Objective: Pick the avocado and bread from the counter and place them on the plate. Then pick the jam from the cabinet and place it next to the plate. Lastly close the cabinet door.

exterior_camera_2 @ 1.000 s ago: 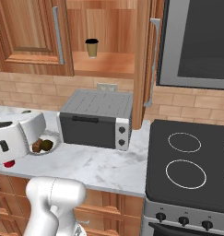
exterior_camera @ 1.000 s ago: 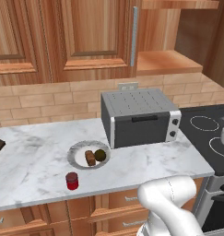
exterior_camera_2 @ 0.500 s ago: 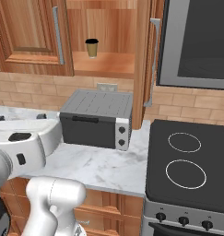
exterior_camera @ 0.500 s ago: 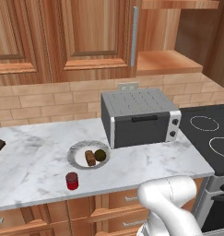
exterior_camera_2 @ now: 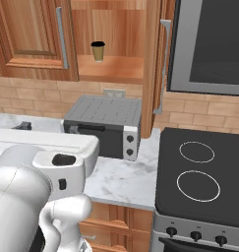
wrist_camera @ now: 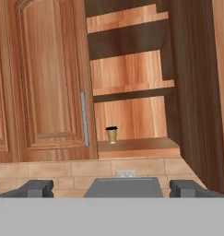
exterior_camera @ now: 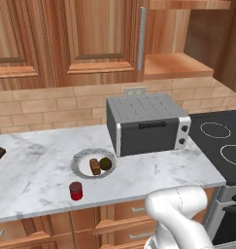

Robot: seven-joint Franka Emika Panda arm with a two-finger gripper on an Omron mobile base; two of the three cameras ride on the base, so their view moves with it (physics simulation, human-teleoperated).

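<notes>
The plate (exterior_camera: 81,160) lies on the counter (exterior_camera: 37,170) with the brown bread (exterior_camera: 94,167) and the dark green avocado (exterior_camera: 106,163) side by side on it. The red jam (exterior_camera: 75,190) stands upright on the counter just in front of the plate, to its left. My gripper (wrist_camera: 112,189) is open and holds nothing; it points at the open cabinet (wrist_camera: 136,147). The cabinet door (exterior_camera_2: 153,74) stands swung out, edge-on, with its silver handle (exterior_camera_2: 165,59) facing right.
A tan paper cup (exterior_camera_2: 98,50) stands on the cabinet shelf. A grey toaster oven (exterior_camera: 148,124) sits on the counter under the cabinet. A black stove (exterior_camera_2: 204,177) is on the right, a microwave (exterior_camera_2: 209,44) above it. My arm (exterior_camera_2: 32,187) rises at lower left.
In the right base view my arm has swung up and closer to the camera, covering the left of the counter. The plate, the food and the jam have not moved.
</notes>
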